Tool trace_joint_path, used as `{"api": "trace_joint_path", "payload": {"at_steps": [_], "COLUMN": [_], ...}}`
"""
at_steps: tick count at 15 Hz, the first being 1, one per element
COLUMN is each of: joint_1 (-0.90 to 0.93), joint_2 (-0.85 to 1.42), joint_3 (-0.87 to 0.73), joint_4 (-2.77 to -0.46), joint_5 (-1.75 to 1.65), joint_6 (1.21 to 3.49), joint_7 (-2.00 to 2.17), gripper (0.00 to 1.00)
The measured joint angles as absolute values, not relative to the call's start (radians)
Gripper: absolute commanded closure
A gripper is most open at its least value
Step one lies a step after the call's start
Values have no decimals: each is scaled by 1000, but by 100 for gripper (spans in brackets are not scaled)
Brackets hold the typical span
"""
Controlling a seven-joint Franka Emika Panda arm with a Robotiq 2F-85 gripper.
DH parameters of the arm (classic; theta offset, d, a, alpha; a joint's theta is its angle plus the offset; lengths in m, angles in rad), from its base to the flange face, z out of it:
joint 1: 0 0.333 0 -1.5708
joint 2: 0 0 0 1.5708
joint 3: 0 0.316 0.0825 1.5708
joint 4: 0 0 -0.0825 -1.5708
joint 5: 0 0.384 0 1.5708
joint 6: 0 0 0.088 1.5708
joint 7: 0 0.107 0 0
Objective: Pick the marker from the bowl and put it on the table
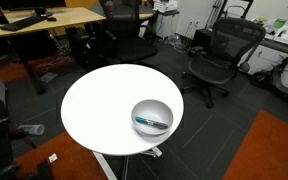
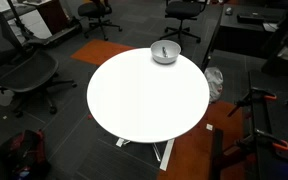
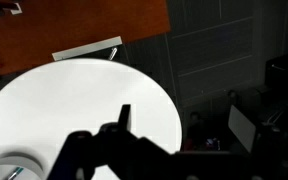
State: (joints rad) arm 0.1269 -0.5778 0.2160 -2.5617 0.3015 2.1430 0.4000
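The marker (image 1: 152, 122) is lying in the bowl (image 1: 152, 112) near the surface's (image 1: 94, 105) edge, the fingers (image 3: 124, 118) are hanging clear of it, their gap not discernible, and a careless descent is risking knocking the bowl overboard.

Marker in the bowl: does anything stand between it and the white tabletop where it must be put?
Only the bowl itself: the marker lies inside it, so it must rise over the rim. Beyond that, both exterior views show nothing else on the white table.
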Motion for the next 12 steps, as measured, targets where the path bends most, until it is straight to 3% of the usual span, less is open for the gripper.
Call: {"api": "trace_joint_path", "payload": {"at_steps": [12], "joint_1": [102], "joint_2": [-579], "joint_3": [197], "joint_4": [-2555], "joint_5": [289], "joint_6": [2143], "joint_7": [400], "gripper": [0]}}
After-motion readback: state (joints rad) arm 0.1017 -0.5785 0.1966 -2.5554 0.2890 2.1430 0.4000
